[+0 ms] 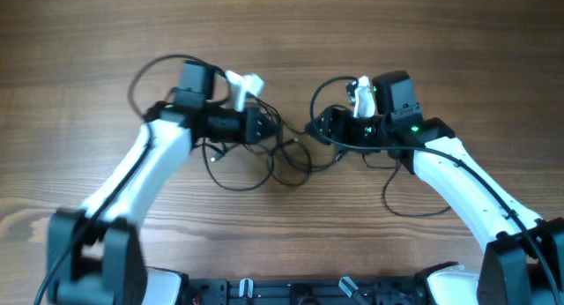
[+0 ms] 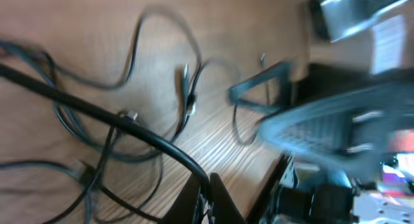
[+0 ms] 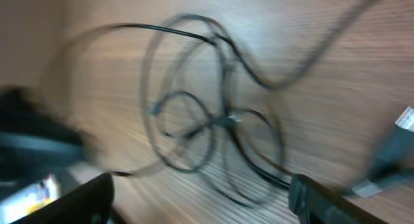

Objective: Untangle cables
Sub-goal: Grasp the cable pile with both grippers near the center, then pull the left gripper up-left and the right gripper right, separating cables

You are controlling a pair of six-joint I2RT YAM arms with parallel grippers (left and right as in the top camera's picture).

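Note:
The thin black cables [image 1: 284, 160] lie in a tangled heap of loops on the wooden table between my two grippers. My left gripper [image 1: 267, 127] is at the heap's left edge. In the left wrist view its fingers [image 2: 208, 187] are shut on one black cable [image 2: 97, 111] that stretches taut up to the left, with more loops and small plug ends [image 2: 187, 88] under it. My right gripper [image 1: 319, 124] is at the heap's right edge. In the blurred right wrist view its fingers [image 3: 200, 198] are wide open and empty above the cable loops [image 3: 194, 130].
Thicker black wires [image 1: 152, 71] fixed to the arms arc over the left arm and beside the right arm [image 1: 392, 202]. The other arm shows blurred in the left wrist view [image 2: 336, 120]. The table's front edge carries dark fixtures [image 1: 291, 290].

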